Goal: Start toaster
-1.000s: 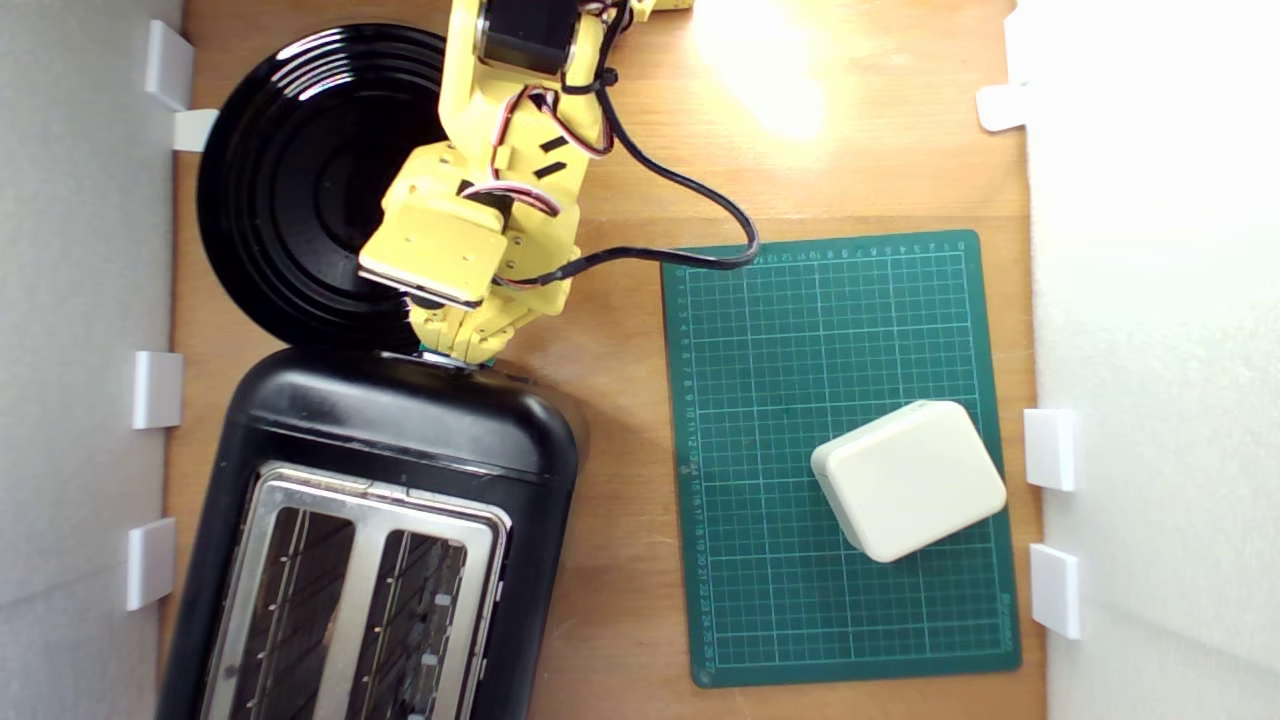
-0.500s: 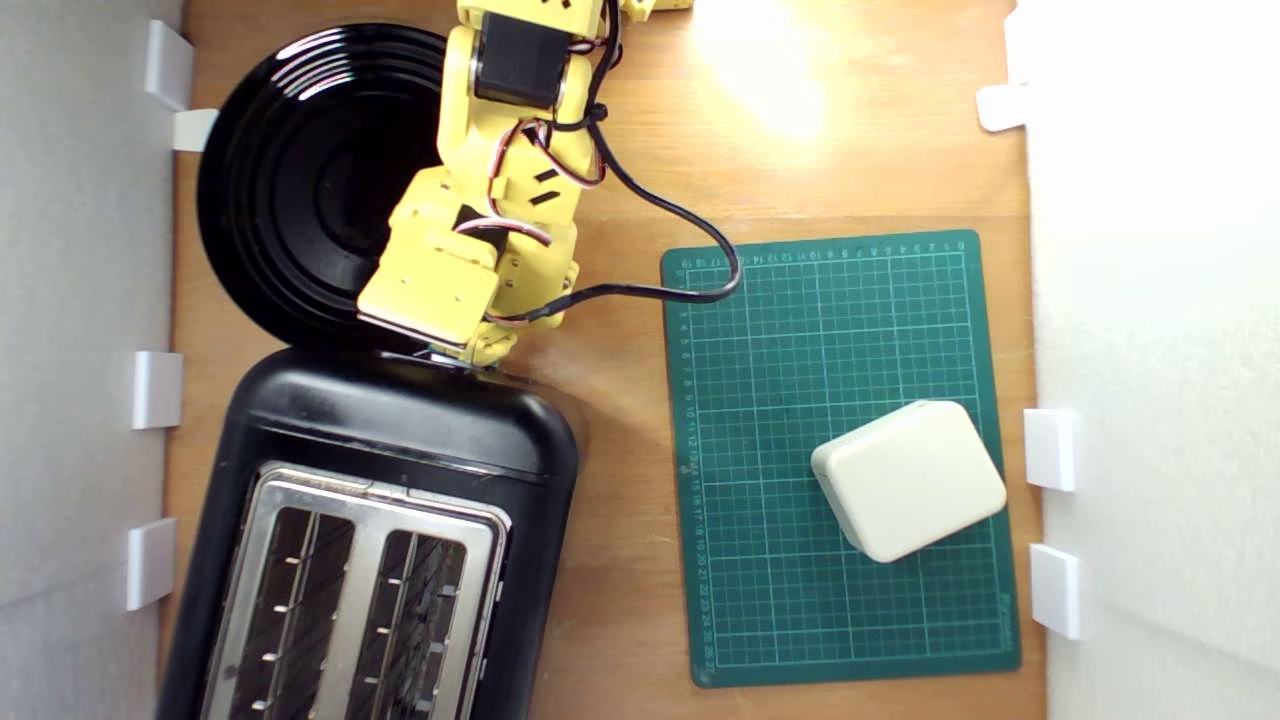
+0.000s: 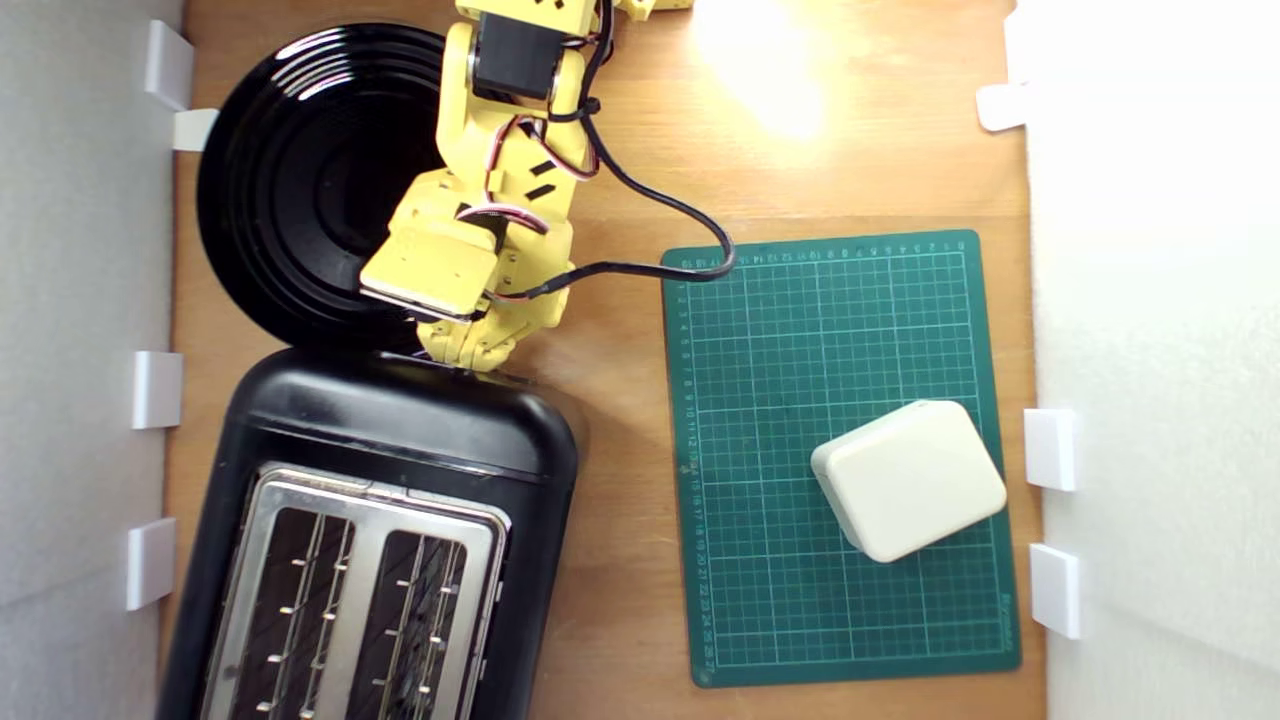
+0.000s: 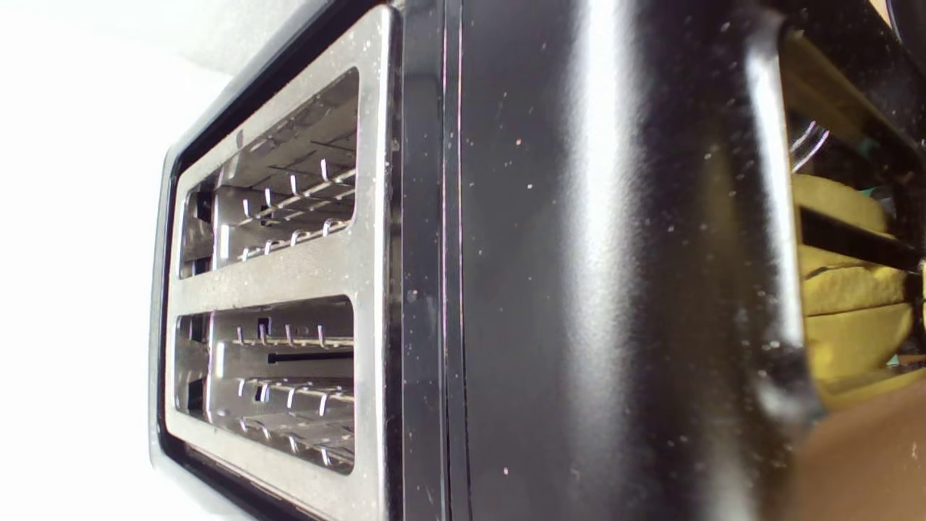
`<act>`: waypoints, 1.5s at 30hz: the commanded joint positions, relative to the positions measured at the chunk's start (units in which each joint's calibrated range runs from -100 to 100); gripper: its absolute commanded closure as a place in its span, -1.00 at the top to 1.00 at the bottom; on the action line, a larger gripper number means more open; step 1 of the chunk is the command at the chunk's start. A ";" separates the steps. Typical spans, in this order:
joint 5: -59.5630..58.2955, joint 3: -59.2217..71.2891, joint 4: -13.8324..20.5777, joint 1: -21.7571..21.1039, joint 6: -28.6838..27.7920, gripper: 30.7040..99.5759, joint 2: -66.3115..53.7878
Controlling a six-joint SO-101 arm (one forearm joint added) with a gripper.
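arm pose: yellow arm (image 3: 500, 150) comes in from the top edge of the exterior view, folded down over the black plate (image 3: 290, 180), wrist angled toward the toaster's near end wall.
jaws: gripper (image 3: 468, 352) sits right at the toaster's top edge in the exterior view, tips hidden under the wrist block; cannot tell how far the jaws are parted or whether they have anything. Wrist view shows only yellow finger parts (image 4: 846, 318) past the toaster's end, blurred.
toaster: toaster (image 3: 390, 520) lies at lower left of the exterior view on the wooden surface (image 3: 620, 420), just below the plate, its edge touching or overlapping the plate rim. Silver top plate, two empty slots showing wire guides. Wrist view: slotted silver top on the left, glossy black end to its right (image 4: 579, 289).
lever: small teal bit in the wrist view by the yellow parts, too small to be sure.
other: green cutting mat (image 3: 840, 330) on the exterior view's right, cream box (image 3: 908, 478) on it, well apart from the arm. Black cable (image 3: 660, 200) loops from the arm to the mat's corner.
change vs earlier: a second ago the wrist was slightly lower, teal visible under the tips at the toaster edge; now the wrist is pulled back a touch, teal gone from that view. Slot carriages sit lower. Toaster, plate, mat and box unmoved.
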 commanded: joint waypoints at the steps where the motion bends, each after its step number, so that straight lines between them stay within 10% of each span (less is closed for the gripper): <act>1: -3.72 3.01 0.05 1.41 -0.45 -0.98 6.96; 29: -9.11 11.83 0.05 0.85 -0.55 -0.98 6.88; 45: 20.52 -11.80 -1.63 0.61 -1.23 -0.98 7.55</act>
